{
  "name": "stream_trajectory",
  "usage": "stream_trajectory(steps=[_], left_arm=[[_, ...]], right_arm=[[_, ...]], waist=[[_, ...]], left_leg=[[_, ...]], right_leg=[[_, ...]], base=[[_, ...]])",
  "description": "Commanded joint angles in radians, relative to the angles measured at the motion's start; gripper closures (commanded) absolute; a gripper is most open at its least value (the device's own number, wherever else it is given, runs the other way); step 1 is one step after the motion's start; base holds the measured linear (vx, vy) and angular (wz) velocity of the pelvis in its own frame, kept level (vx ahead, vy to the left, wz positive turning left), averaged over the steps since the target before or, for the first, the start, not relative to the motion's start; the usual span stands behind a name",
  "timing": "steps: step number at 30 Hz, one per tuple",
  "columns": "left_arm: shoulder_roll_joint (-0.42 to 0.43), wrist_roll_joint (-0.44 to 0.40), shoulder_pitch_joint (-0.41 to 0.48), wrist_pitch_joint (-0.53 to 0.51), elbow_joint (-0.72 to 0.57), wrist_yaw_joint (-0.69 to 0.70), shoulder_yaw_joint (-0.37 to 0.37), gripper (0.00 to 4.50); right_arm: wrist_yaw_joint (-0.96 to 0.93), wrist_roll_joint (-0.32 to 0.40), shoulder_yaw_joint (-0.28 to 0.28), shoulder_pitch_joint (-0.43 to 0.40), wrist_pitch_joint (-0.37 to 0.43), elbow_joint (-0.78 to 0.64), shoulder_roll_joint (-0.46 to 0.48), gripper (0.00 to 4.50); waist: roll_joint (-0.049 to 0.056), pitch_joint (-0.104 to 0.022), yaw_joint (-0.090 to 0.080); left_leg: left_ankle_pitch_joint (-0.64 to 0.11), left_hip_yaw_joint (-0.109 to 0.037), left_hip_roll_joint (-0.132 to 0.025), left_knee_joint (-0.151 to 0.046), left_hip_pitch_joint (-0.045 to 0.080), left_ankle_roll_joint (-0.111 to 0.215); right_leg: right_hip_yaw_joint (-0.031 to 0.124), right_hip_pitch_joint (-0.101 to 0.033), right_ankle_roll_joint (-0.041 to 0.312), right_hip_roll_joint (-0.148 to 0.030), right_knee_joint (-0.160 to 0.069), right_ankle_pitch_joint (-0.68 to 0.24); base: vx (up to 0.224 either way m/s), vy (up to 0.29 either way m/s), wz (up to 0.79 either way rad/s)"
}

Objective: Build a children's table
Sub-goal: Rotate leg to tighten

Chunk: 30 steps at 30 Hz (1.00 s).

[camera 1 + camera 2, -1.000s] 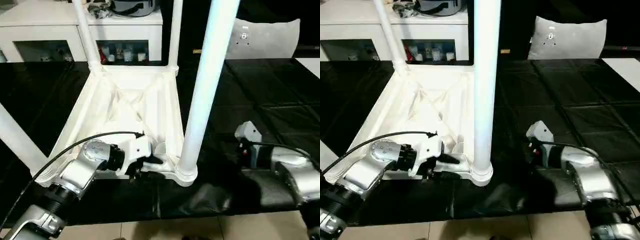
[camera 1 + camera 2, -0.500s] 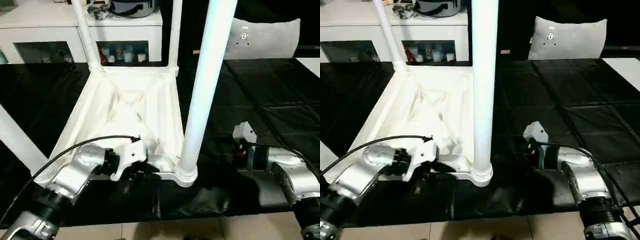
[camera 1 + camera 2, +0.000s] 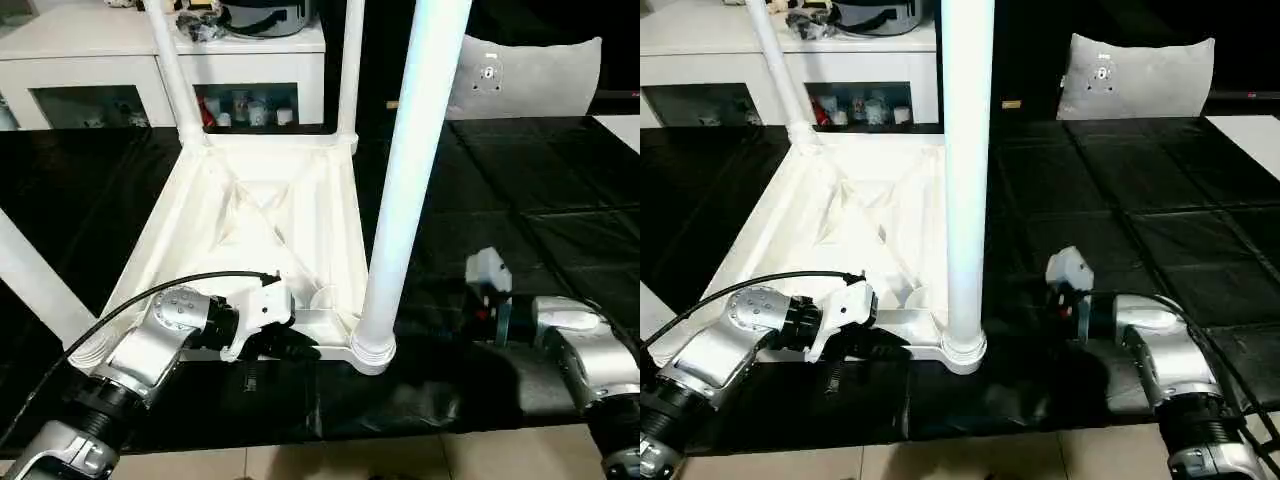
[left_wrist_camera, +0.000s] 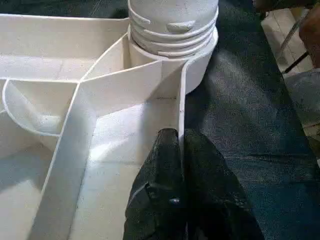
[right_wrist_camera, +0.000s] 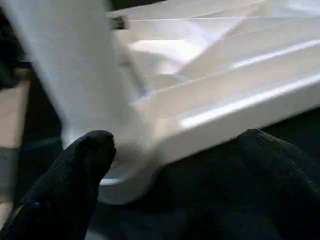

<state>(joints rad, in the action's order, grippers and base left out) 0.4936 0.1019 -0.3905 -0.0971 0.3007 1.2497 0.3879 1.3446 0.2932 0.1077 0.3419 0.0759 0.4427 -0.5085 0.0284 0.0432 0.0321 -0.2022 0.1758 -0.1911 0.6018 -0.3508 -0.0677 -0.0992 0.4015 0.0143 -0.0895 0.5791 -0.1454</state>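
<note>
The children's table (image 3: 260,220) lies upside down on the black work surface, ribbed underside up. Its legs stand in the corner sockets, the near-right leg (image 3: 410,170) closest to me. My left gripper (image 3: 300,348) is at the table's near edge, just left of that leg's socket. In the left wrist view the left gripper (image 4: 181,145) is shut on the thin rim wall (image 4: 181,107), one finger on each side. My right gripper (image 5: 175,135) stands open beside the near-right corner socket (image 5: 125,170), with its fingers (image 5: 75,175) apart and nothing held.
The black-covered work table (image 3: 520,200) stretches to the right of the white table. A white cabinet (image 3: 160,50) with small items stands behind it, and a pale cushion (image 3: 525,75) sits at the back right. Tiled floor (image 3: 350,462) shows past the near edge.
My left gripper's fingers have closed onto the table's near rim. The right arm has hardly shifted and stays open.
</note>
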Motion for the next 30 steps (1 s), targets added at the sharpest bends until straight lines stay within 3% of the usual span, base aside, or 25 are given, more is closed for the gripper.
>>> stream_trajectory(steps=[1,3,4,13,17,21,23,24,25,26,27,30], left_arm=[[-0.003,-0.018,0.010,0.019,0.040,0.002,0.020,4.44],[-0.004,-0.020,0.008,0.028,0.043,0.004,0.020,4.50],[-0.004,-0.025,0.002,0.043,0.049,0.012,0.022,4.50],[-0.023,-0.032,-0.029,0.067,0.074,0.023,0.024,4.50],[-0.032,-0.041,-0.036,0.078,0.092,0.019,0.022,4.50],[-0.040,-0.047,-0.046,0.070,0.109,-0.009,0.009,4.50],[-0.053,-0.052,-0.057,0.043,0.129,-0.067,-0.017,4.50],[-0.057,-0.053,-0.059,0.040,0.136,-0.082,-0.024,4.50],[-0.064,-0.054,-0.063,0.036,0.147,-0.105,-0.035,4.50],[-0.068,-0.053,-0.064,0.031,0.151,-0.117,-0.042,4.50],[-0.080,-0.068,-0.079,0.031,0.180,-0.158,-0.054,4.50],[-0.094,-0.082,-0.093,0.033,0.208,-0.197,-0.061,4.50]], right_arm=[[0.081,0.025,0.025,0.022,0.031,0.005,-0.014,0.00],[0.095,0.021,0.034,0.025,0.037,0.007,-0.018,0.28],[0.108,0.016,0.040,0.028,0.037,0.012,-0.022,0.38],[0.105,0.040,-0.001,0.035,-0.012,0.036,0.002,1.13],[0.145,0.052,0.001,0.039,-0.037,0.045,0.008,1.57],[0.131,0.036,0.002,0.035,-0.051,0.046,0.003,1.57],[0.091,0.031,-0.009,0.023,-0.027,0.041,0.002,1.43],[0.071,0.051,-0.012,0.024,0.038,-0.039,-0.010,1.43],[0.035,0.089,-0.017,0.026,0.157,-0.188,-0.033,1.24],[0.010,0.115,-0.022,0.029,0.233,-0.281,-0.047,1.24],[-0.057,0.148,-0.057,0.036,0.306,-0.374,-0.050,1.12],[-0.146,0.122,-0.089,0.037,0.297,-0.393,-0.029,0.80]], waist=[[-0.015,-0.055,0.004],[-0.015,-0.055,0.005],[-0.020,-0.055,0.006],[-0.017,-0.055,0.008],[-0.021,-0.054,0.010],[-0.022,-0.053,0.012],[-0.023,-0.051,0.011],[-0.023,-0.051,0.010],[-0.025,-0.045,0.011],[-0.027,-0.049,0.015],[-0.025,-0.044,0.009],[-0.024,-0.044,-0.001]], left_leg=[[-0.264,-0.010,-0.033,-0.072,-0.004,0.082],[-0.264,-0.010,-0.035,-0.072,-0.004,0.082],[-0.264,-0.010,-0.035,-0.072,-0.003,0.080],[-0.259,-0.011,-0.033,-0.073,-0.003,0.076],[-0.270,-0.011,-0.033,-0.072,0.000,0.078],[-0.273,-0.011,-0.033,-0.072,0.000,0.074],[-0.280,-0.012,-0.031,-0.073,0.002,0.070],[-0.285,-0.011,-0.030,-0.071,0.004,0.069],[-0.276,-0.012,-0.024,-0.074,0.002,0.069],[-0.265,-0.014,-0.027,-0.075,0.001,0.068],[-0.276,-0.016,-0.024,-0.076,-0.002,0.061],[-0.312,-0.015,-0.009,-0.058,0.010,0.040]], right_leg=[[0.038,-0.049,0.148,-0.051,-0.083,-0.500],[0.039,-0.047,0.146,-0.052,-0.083,-0.504],[0.039,-0.046,0.142,-0.052,-0.085,-0.514],[0.039,-0.044,0.131,-0.054,-0.088,-0.534],[0.037,-0.041,0.123,-0.056,-0.091,-0.565],[0.037,-0.040,0.113,-0.057,-0.093,-0.583],[0.035,-0.038,0.107,-0.055,-0.097,-0.597],[0.034,-0.037,0.104,-0.055,-0.098,-0.605],[0.033,-0.044,0.089,-0.045,-0.101,-0.612],[0.036,-0.045,0.069,-0.046,-0.095,-0.603],[0.032,-0.043,0.041,-0.047,-0.101,-0.647],[0.014,-0.026,-0.015,-0.053,-0.128,-0.768]], base=[[0.000,0.000,0.00],[0.000,0.000,0.00],[0.000,0.000,0.00],[0.000,0.000,0.00],[0.000,0.000,0.00],[0.000,0.000,0.00],[0.000,0.000,0.00],[0.000,0.000,0.00],[0.000,0.000,0.00],[0.000,0.000,0.00],[0.000,0.000,0.00],[0.000,0.000,0.00]])
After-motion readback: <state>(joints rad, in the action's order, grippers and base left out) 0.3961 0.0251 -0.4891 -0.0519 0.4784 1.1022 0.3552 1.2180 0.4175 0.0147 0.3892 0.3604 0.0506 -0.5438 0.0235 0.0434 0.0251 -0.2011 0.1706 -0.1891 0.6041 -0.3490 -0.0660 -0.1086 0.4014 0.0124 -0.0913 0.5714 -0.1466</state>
